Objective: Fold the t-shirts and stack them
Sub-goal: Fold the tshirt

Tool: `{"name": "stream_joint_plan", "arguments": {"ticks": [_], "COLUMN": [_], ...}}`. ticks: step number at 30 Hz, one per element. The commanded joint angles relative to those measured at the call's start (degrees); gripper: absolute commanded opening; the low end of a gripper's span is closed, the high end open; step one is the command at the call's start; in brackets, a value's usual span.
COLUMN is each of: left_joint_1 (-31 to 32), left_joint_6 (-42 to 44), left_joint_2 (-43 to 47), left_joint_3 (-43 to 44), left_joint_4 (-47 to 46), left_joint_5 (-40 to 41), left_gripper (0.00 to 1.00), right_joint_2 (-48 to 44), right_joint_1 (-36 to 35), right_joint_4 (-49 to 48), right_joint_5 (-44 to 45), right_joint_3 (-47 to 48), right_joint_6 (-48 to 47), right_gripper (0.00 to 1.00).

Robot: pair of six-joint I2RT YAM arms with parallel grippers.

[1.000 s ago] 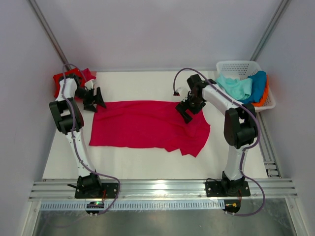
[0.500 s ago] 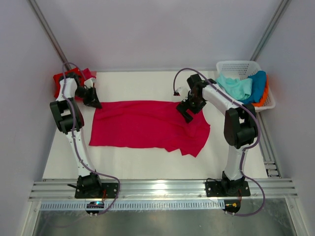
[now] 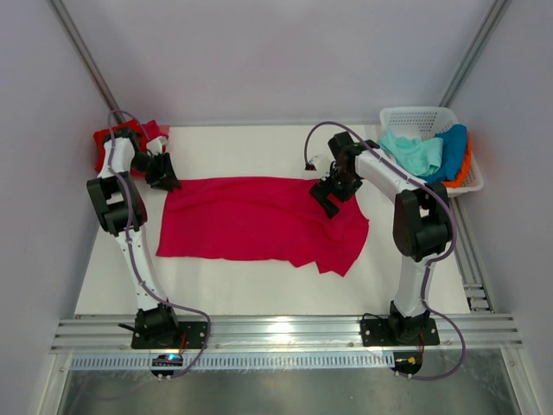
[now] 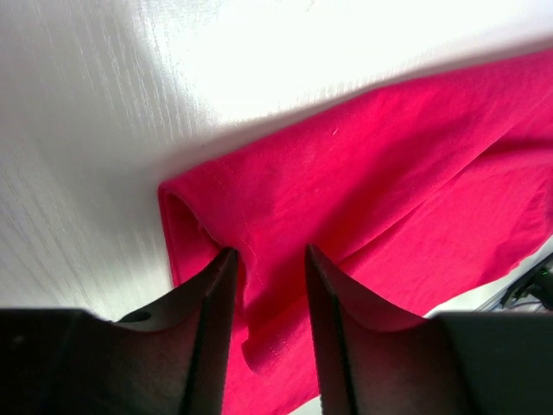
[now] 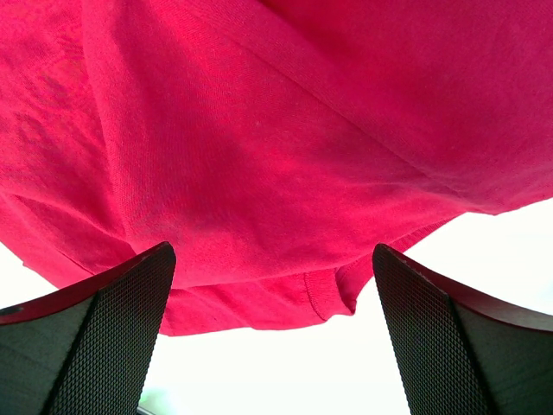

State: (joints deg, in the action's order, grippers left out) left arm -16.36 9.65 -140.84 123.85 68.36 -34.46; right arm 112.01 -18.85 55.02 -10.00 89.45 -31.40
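The left end effector (image 4: 266, 255) straddles a corner hem of the crimson t-shirt (image 3: 259, 220), jaws narrowly apart. I cannot tell its grip. The right end effector (image 5: 272, 251) is open above the t-shirt's other end, so a thin pinch may slip and the fold go crooked.

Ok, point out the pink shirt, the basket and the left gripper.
pink shirt (image 3: 251, 220), top view, middle of cloth.
basket (image 3: 415, 110), top view, far rim.
left gripper (image 4: 269, 252), left wrist view, between fingertips.

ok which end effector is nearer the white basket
Right. The right end effector is over the right end of the crimson t-shirt, toward the basket; the left end effector is at its far left corner, across the table.
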Motion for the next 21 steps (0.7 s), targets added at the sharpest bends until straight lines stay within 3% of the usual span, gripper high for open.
{"name": "stream_joint_plan", "arguments": {"ticks": [1, 2, 3, 5, 21], "left_joint_1": [-0.3, -0.3, -0.4, -0.4, -2.3], "left_joint_6": [0.0, -0.1, -0.2, -0.1, -0.6], "left_joint_2": [0.4, 0.1, -0.7, -1.3, -1.4], "left_joint_3": [1.0, 1.4, 1.6, 2.1, 12.5], "left_joint_4": [-1.0, -1.0, -0.9, -0.9, -4.2], "left_joint_5": [-2.1, -2.2, -2.4, -2.5, 6.9], "left_gripper": [0.37, 0.29, 0.12, 0.00, 0.00], "right_joint_2": [-1.2, -1.2, -1.3, -1.4, -2.1], "right_joint_1": [0.1, 0.1, 0.1, 0.1, 1.9], "right_joint_4": [0.3, 0.4, 0.5, 0.5, -2.0], "right_joint_5": [0.1, 0.2, 0.2, 0.7, 5.5], "right_joint_3": [0.1, -0.1, -0.2, -0.6, -6.1], "right_joint_6": [-0.9, -1.0, -1.1, -1.5, -0.8], "right_gripper": [0.99, 0.99, 0.99, 0.99, 0.99]}}
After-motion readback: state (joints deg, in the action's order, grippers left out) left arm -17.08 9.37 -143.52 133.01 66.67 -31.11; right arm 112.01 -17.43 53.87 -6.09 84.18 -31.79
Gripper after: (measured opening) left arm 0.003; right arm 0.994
